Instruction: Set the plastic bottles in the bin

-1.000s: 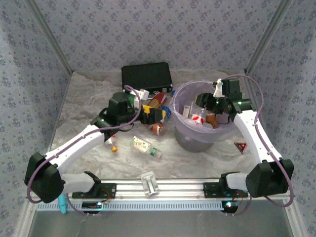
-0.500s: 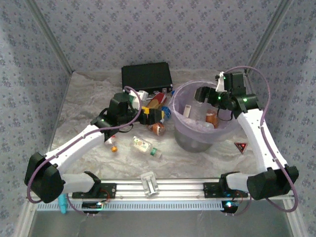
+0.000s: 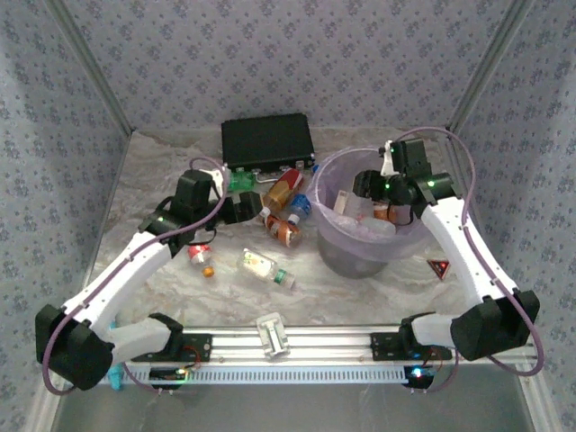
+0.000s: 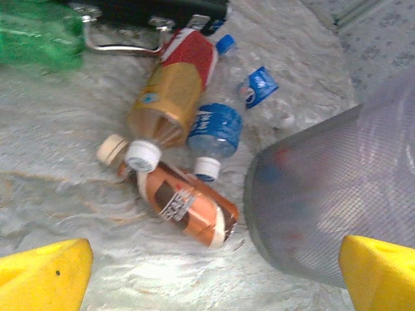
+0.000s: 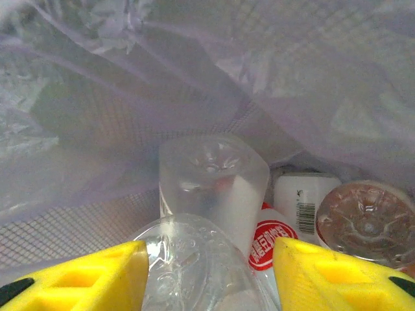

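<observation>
Top external: black case [image 3: 267,140] beyond bottles [image 3: 286,232]

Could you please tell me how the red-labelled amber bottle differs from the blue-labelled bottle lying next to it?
The red-labelled amber bottle is longer and wider than the blue-labelled bottle. Its body is amber with a red label, while the blue-labelled bottle looks clear beneath a blue wrap. Both lie on their sides outside the bin, with white caps.

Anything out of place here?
A white clip-like block lies on the near rail, apart from the bottles. A red triangle lies on the table right of the bin. No spill visible.
</observation>
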Robot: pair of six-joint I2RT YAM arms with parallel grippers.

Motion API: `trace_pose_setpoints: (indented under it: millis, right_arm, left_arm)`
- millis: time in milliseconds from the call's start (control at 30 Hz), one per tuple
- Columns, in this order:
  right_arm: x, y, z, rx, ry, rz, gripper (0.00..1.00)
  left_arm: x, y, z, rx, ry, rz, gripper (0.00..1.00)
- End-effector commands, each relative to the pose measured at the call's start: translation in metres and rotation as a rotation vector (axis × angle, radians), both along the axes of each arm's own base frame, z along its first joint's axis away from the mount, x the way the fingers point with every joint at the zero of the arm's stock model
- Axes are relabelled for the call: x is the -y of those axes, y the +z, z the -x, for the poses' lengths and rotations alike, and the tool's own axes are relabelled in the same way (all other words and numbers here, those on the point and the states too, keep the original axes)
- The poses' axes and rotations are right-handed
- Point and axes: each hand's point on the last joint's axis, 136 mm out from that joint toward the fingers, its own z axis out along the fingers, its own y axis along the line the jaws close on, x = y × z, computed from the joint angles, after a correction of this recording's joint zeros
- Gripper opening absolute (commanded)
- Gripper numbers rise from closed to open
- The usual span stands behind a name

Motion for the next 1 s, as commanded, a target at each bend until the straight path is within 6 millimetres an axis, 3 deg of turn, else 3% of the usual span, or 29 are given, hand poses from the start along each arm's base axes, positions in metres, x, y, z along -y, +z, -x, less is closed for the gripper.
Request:
trace_pose_setpoints:
  millis: [0, 100, 233, 400, 567, 767, 967]
  right_arm:
    - [0.001, -0.034, 0.005, -0.097, -0.006, 0.030, 0.55]
    - [0.000, -0.039, 0.004, -0.104, -0.004, 0.034, 0.55]
    - [0.003, -0.025, 0.003, -0.072, -0.005, 0.033, 0.56]
    - [0.005, 0.010, 0.005, -0.011, 0.014, 0.019, 0.73]
    - [0.011, 0.046, 0.012, 0.060, 0.016, 0.000, 0.83]
    - [0.017, 0.076, 0.021, 0.132, 0.028, -0.039, 0.84]
    - [0.018, 0.100, 0.031, 0.206, 0.043, -0.082, 0.84]
  left_arm:
    - [-0.034, -0.023, 0.018, -0.110, 0.103, -0.123, 0.97]
    - [-0.060, -0.038, 0.030, -0.185, 0.174, -0.224, 0.97]
    - [-0.085, -0.054, 0.044, -0.257, 0.256, -0.288, 0.97]
    - [-0.111, -0.077, 0.059, -0.366, 0.382, -0.326, 0.98]
    - [-0.121, -0.103, 0.074, -0.462, 0.464, -0.328, 0.99]
    - [-0.118, -0.134, 0.076, -0.507, 0.513, -0.268, 0.97]
    - [-0.130, -0.154, 0.071, -0.503, 0.577, -0.243, 0.95]
